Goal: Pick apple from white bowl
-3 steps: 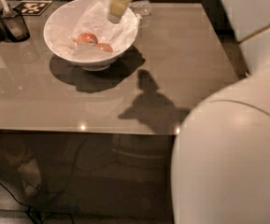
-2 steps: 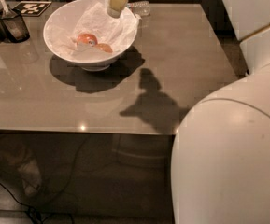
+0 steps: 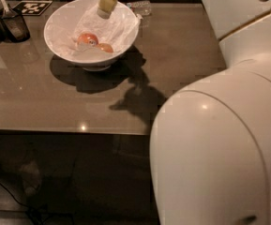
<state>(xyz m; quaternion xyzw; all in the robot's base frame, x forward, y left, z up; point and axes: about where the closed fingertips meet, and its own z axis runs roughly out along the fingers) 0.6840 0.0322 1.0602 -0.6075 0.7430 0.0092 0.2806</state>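
Note:
The white bowl [image 3: 60, 46] stands at the far left of the brown table, lined with crumpled white paper. Two apples lie in it side by side. The redder apple [image 3: 87, 39] with a small dark spot is on the left. The paler orange one [image 3: 105, 48] is on its right. My gripper [image 3: 105, 9] reaches down from the top edge over the back of the bowl. Its tip hangs a little above and behind the apples and touches neither.
A dark container with a utensil [image 3: 12, 23] and a black-and-white tag [image 3: 32, 7] sit at the far left. A clear plastic object [image 3: 140, 6] lies behind the bowl. My white arm body [image 3: 229, 139] fills the right side. The table's front edge [image 3: 69, 131] crosses the middle.
The view has not shifted, and the bowl still sits in the same place in the picture. The gripper stays over the back of the bowl, and the apples have not moved.

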